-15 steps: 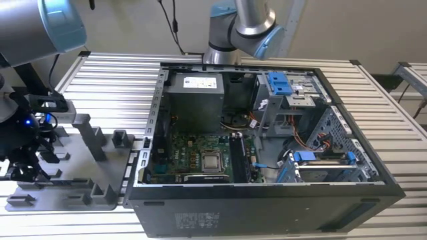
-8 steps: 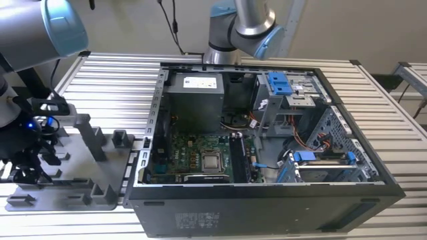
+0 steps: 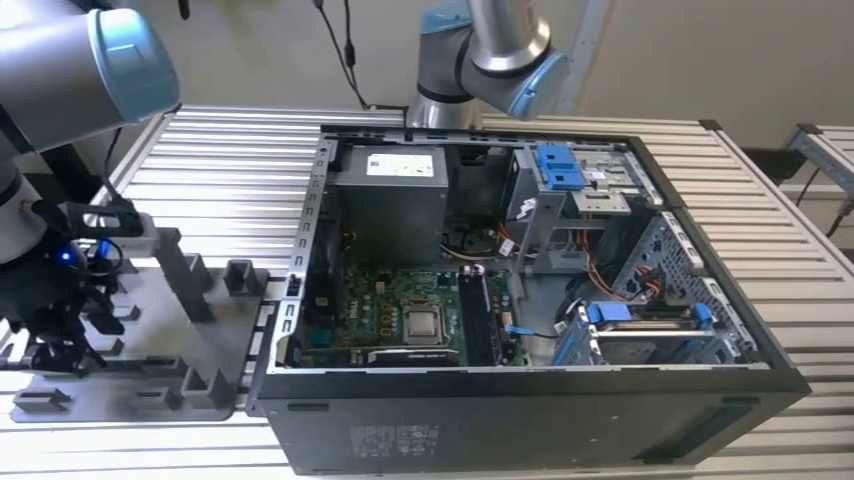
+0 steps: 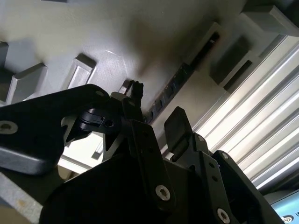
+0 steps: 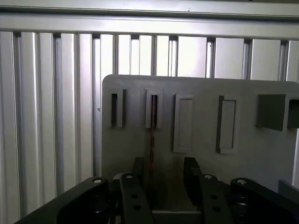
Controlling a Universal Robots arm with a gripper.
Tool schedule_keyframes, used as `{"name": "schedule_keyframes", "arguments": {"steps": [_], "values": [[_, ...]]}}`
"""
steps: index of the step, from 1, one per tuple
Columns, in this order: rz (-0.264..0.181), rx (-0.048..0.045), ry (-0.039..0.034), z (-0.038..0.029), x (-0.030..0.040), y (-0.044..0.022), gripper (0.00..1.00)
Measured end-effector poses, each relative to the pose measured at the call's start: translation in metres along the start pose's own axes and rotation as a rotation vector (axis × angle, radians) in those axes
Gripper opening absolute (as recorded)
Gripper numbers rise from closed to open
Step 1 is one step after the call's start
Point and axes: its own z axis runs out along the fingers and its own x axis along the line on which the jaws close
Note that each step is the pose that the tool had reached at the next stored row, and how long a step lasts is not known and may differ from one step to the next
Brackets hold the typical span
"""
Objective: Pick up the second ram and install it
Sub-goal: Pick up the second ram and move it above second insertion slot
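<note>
I see my gripper open over the grey holder tray. The second ram stands on its thin edge in a slot, right between the spread jaws and closer to one of them.

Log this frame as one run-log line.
stage: pickup | gripper: open, fingers either side of second ram | second ram: on edge in holder tray slot, not lifted | contact: cannot tell

Slatted metal table carries a grey tray beside an open computer case
</note>
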Motion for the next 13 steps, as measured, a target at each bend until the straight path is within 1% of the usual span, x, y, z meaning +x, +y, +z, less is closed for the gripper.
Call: {"name": "schedule_keyframes", "arguments": {"steps": [3,9,13], "values": [[0.0,0.0001,0.0,0.0015,0.0013,0.0,0.48],[0.0,0.0002,-0.0001,0.0071,0.0052,-0.0001,0.48],[0.0,-0.0001,0.0001,0.0108,0.0063,-0.0001,0.48]]}}
